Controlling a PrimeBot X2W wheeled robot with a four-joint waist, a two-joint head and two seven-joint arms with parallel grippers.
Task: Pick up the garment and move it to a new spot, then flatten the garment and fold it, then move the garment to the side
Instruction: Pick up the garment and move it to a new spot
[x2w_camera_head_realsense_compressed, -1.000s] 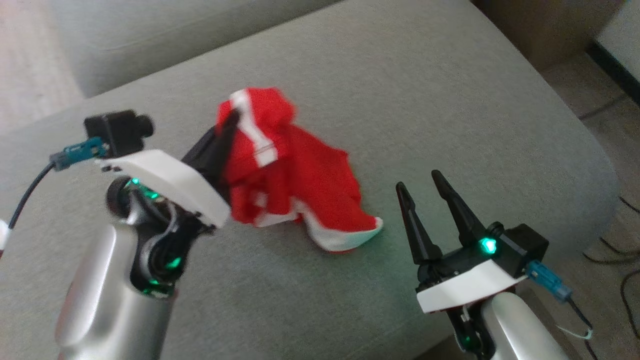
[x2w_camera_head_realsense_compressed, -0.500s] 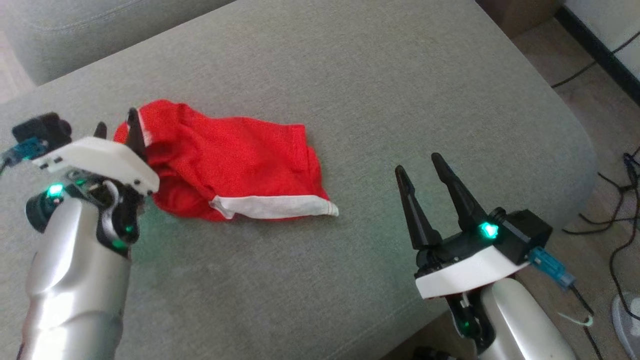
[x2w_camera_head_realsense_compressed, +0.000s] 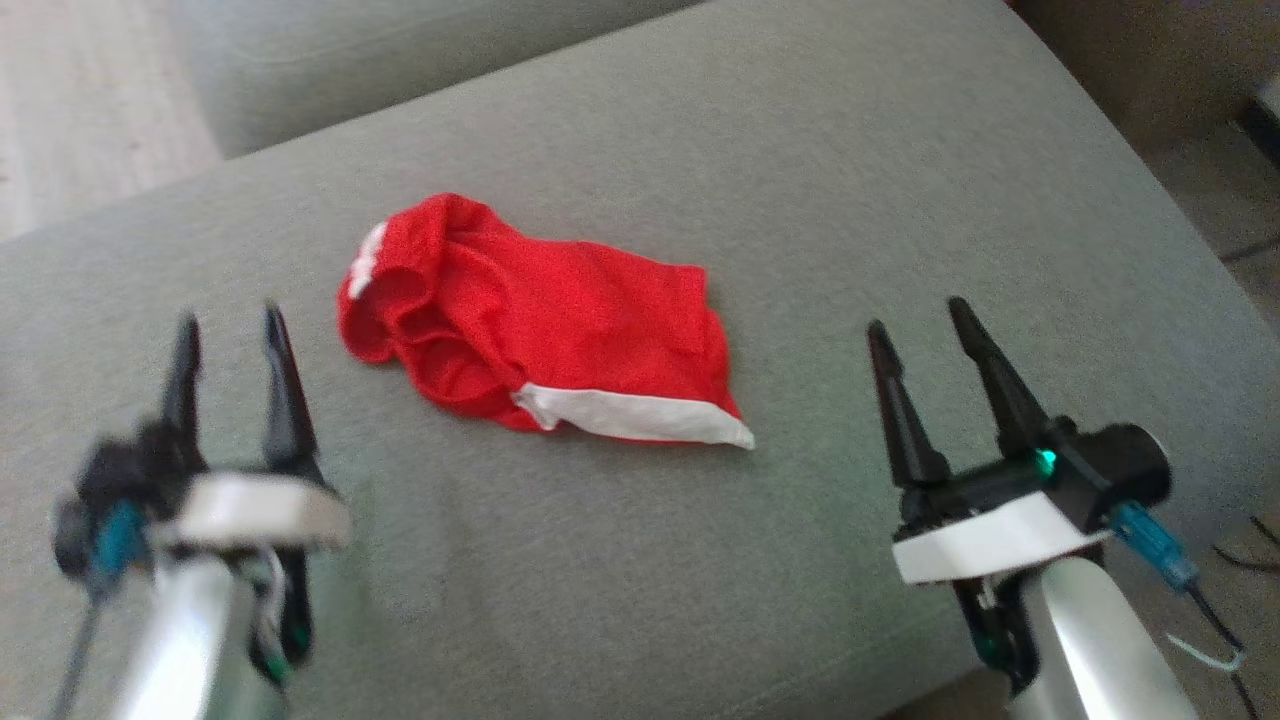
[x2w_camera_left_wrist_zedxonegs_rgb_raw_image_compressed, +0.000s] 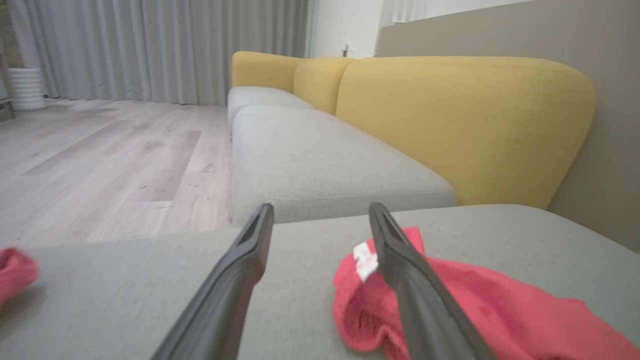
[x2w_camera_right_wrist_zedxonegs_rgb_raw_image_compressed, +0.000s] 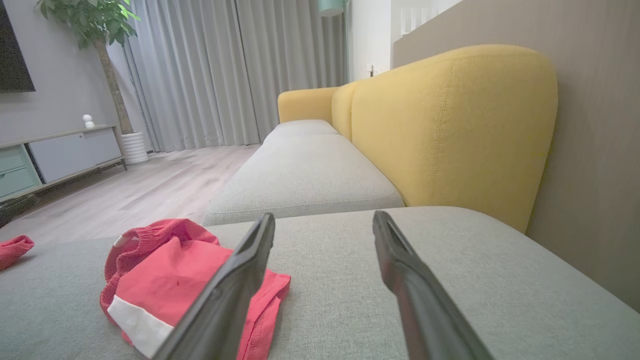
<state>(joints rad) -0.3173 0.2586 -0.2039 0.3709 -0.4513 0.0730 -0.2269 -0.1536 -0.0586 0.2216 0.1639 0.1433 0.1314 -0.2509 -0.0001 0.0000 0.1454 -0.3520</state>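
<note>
Stretching left-to-right, waistband (x2w_camera_head_realsense_compressed: 372, 262) leftward, garment (x2w_camera_head_realsense_compressed: 560, 320) lies free; left tool (x2w_camera_head_realsense_compressed: 228, 316), right tool (x2w_camera_head_realsense_compressed: 918, 316) gape.

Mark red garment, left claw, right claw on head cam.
red garment (x2w_camera_head_realsense_compressed: 560, 330), head view, middle of the cloth
left claw (x2w_camera_head_realsense_compressed: 228, 316), head view, midway between its fingertips
right claw (x2w_camera_head_realsense_compressed: 917, 313), head view, midway between its fingertips

I see a red garment (x2w_camera_head_realsense_compressed: 540, 330) with a white band at its five o'clock edge and a small white bit at ten o'clock. The sofa seat (x2w_camera_head_realsense_compressed: 800, 200) is plain grey. My left gripper (x2w_camera_head_realsense_compressed: 228, 316) and right gripper (x2w_camera_head_realsense_compressed: 918, 316) have black fingers and white covers. A little green light (x2w_camera_head_realsense_compressed: 1045, 462) glows on the right one. The sofa back (x2w_camera_left_wrist_zedxonegs_rgb_raw_image_compressed: 450, 115) is yellow, the curtains (x2w_camera_right_wrist_zedxonegs_rgb_raw_image_compressed: 210, 75) are grey, and the floor (x2w_camera_left_wrist_zedxonegs_rgb_raw_image_compressed: 100, 150) is pale wood.
</note>
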